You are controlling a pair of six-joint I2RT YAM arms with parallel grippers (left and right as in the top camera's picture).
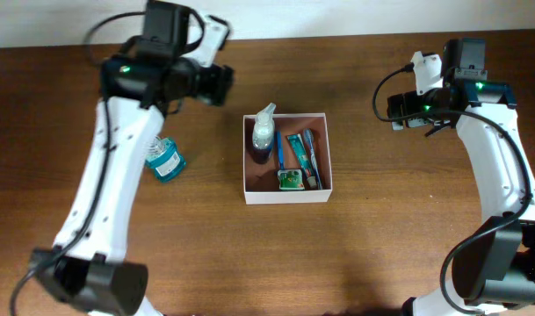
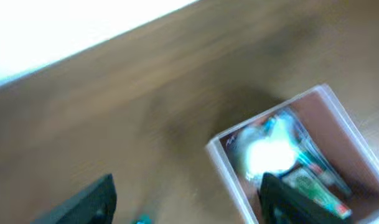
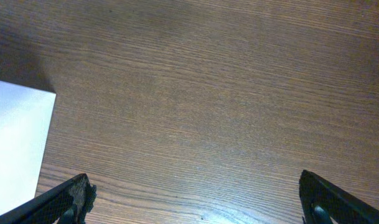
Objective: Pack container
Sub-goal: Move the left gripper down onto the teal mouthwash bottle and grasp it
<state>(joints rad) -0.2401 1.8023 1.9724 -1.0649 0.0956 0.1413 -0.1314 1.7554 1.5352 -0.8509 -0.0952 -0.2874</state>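
The container (image 1: 249, 191) is a square white-walled box with a reddish-brown floor at the table's middle. It holds a clear spray bottle (image 1: 263, 133), a teal toothpaste tube, toothbrushes and a small green packet (image 1: 290, 180). It also shows, blurred, in the left wrist view (image 2: 221, 163). A blue mouthwash bottle (image 1: 166, 160) lies on the table to its left. My left gripper (image 1: 221, 85) is open and empty, up and left of the container; its fingers (image 2: 189, 205) are high above the table. My right gripper (image 1: 399, 110) is open and empty over bare wood (image 3: 192, 199).
The box's white outer wall shows at the left of the right wrist view. A pale wall runs along the table's far edge (image 1: 337, 17). The left arm's link (image 1: 109, 175) crosses above the table beside the mouthwash bottle.
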